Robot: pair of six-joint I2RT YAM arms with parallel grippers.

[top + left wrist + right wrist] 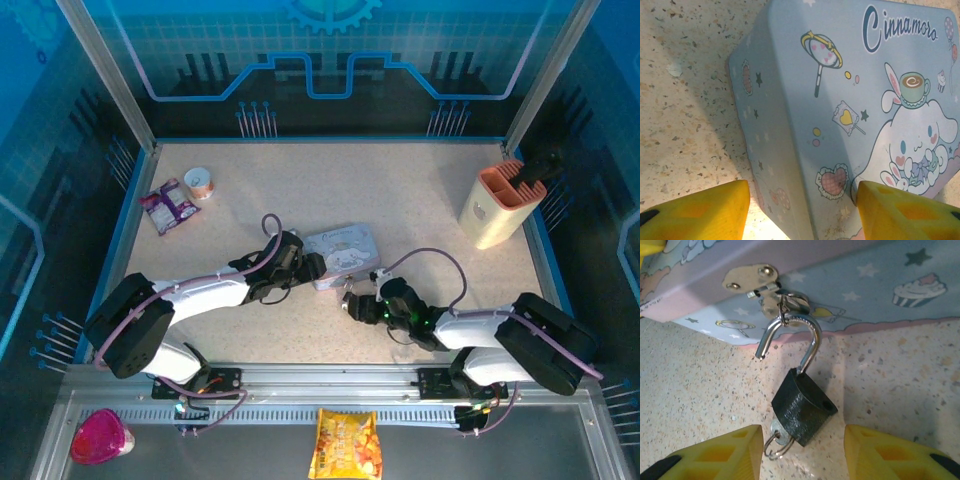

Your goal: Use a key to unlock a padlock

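On the near ledge lay 1 yellow snack bag (345, 445) and 1 pink container (100, 437). 2 arms reached over the table (420, 190), each with 1 claw. The right claw (802, 452) stood open and empty, its 2 yellow fingers cut off by the lower edge of the view. Just ahead of it, on the table by the tin's wall, lay 1 dark padlock (804, 407). Its shackle was open, 1 leg free, and hooked through the hasp of 1 pastel tin (342, 255). 1 key (778, 432) sat in the lock's underside, blade hidden, only its bow and ring showing. The left claw (802, 212) was open astride the tin's corner; whether its pads touched the tin was unclear. Farther off were 1 purple packet (165, 207), 1 small cup (200, 182) and 1 peach holder (497, 205), its dark contents indistinct.
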